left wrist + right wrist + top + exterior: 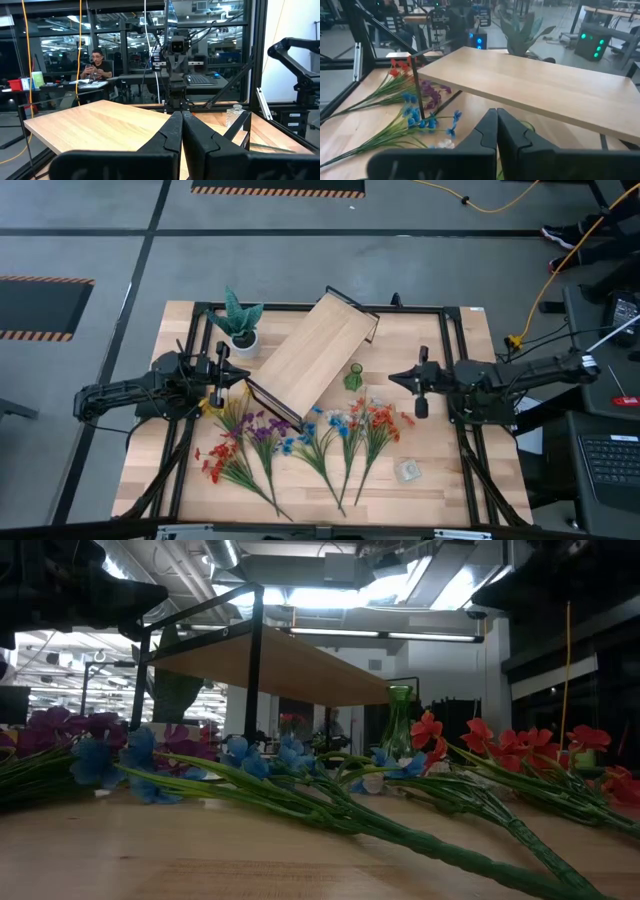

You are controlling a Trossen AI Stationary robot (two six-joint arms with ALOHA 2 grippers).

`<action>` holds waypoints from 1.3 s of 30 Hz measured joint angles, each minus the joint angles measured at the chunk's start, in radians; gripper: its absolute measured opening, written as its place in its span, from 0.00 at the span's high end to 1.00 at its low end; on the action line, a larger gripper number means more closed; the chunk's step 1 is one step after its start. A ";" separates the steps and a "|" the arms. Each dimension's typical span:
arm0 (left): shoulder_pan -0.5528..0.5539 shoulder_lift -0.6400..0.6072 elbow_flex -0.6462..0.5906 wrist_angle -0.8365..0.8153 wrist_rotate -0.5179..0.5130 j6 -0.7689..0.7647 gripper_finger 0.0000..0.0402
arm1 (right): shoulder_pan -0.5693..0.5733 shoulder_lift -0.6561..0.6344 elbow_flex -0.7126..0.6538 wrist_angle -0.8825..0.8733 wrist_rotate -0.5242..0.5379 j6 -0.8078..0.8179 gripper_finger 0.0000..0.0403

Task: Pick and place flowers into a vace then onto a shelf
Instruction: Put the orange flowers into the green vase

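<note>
Light-wood shelf [315, 352] with a thin black frame sits diagonally at the centre of the high view, running from lower left to upper right, standing on its legs on the wooden table [450, 480]. Green vace [353, 377] stands upright just beside the shelf's lower right edge, apart from both grippers. Flowers [300, 442] lie fanned across the lower centre of the frame (red and purple sprigs to the left, blue in the middle, red-orange to the right), stems pointing toward the bottom edge. A small clear object [406, 471] lies at lower right of the sprigs. A spiky green plant in a white pot [241, 326] stands at upper left of the shelf.

Left gripper [222, 379] hovers at the shelf's lower left end, fingers pressed together, holding nothing. Right gripper [421, 385] hovers right of the vace, fingers likewise pressed together and empty.

No readable writing, brand or label shows on any item.
</note>
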 joint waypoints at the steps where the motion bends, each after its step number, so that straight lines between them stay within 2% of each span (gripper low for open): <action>1: 0.000 0.000 0.000 0.000 0.000 0.000 0.99 | 0.001 0.024 0.015 -0.002 0.000 0.008 0.99; 4: 0.000 0.000 0.000 0.000 0.000 0.000 0.98 | 0.014 0.092 0.067 -0.044 -0.008 0.019 0.99; 13: 0.000 0.000 0.000 0.000 0.000 0.000 0.98 | 0.044 0.282 0.287 -0.349 -0.005 0.072 1.00; 18: 0.000 0.000 0.000 0.000 0.000 0.000 0.98 | 0.023 0.340 0.309 -0.354 0.061 0.019 0.99; 29: 0.000 0.000 0.000 0.000 0.000 0.000 0.98 | -0.057 0.406 0.309 -0.329 0.062 0.023 0.98; 33: 0.000 0.000 0.000 0.000 0.000 0.000 0.99 | -0.054 0.407 0.311 -0.307 0.062 0.049 0.98; 39: 0.000 0.000 0.000 0.000 0.000 0.000 0.98 | 0.018 0.462 0.429 -0.434 0.064 0.098 0.99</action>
